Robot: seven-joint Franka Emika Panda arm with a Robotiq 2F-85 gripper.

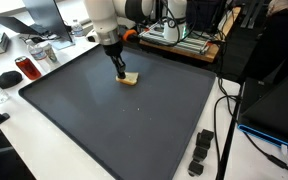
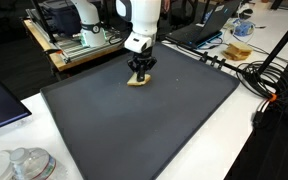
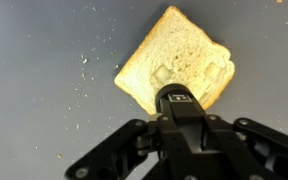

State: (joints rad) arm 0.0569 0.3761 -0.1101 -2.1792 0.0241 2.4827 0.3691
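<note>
A slice of white bread [image 1: 130,79] [image 2: 139,81] lies flat on the dark mat [image 1: 134,120], near its far edge. My gripper [image 1: 119,68] [image 2: 140,68] stands right over the slice, pointing down. In the wrist view the jaws are drawn together on a short black cylindrical object [image 3: 176,100] with a small label on it. Its end sits on the near corner of the bread [image 3: 174,55]. The bread's surface shows a few pressed dents. The contact point itself is hidden under the black object.
Crumbs [image 3: 84,65] lie scattered on the mat beside the slice. A red can [image 1: 24,68] and a black mouse [image 1: 6,77] sit off the mat's edge. Several black clip-like parts lie by one corner. Cables [image 2: 269,85] and plastic bottles [image 2: 24,165] border the mat.
</note>
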